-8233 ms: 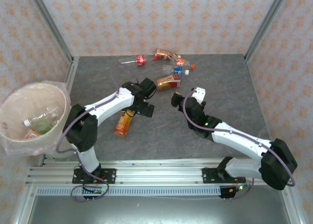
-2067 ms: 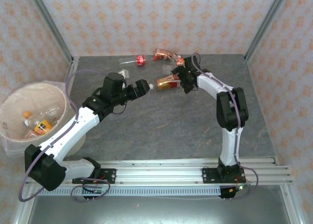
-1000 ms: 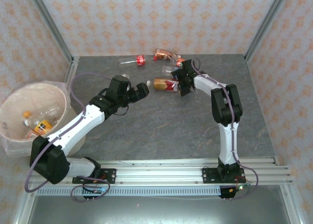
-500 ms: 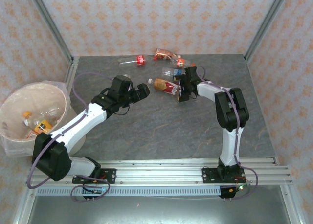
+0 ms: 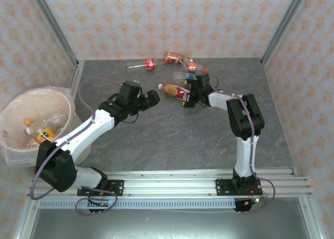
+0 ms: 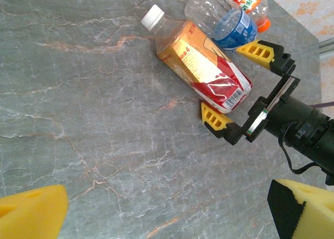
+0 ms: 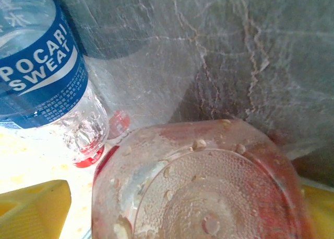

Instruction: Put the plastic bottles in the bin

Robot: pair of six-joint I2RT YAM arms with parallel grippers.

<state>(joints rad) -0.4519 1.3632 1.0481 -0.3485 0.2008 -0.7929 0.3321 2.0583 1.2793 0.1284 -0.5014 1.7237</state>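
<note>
On the far tabletop [image 5: 172,140], the left wrist view shows the right gripper [image 6: 222,79] spread open astride the orange-labelled bottle [image 6: 201,67]; overhead, the left gripper [image 5: 151,97] gapes empty nearby, and the bin [image 5: 21,111] sits edge-cropped at far left.

The bin [image 5: 32,99] sat off the table's [image 5: 172,140] left edge with some binned bottles [image 5: 43,135] in it. A near bottle [image 5: 175,91] lay toward the back, base between the right gripper's [image 5: 188,96] fingers. A second bottle [image 5: 183,76] lay just behind it, three far bottles [image 5: 177,58] further back.
</note>
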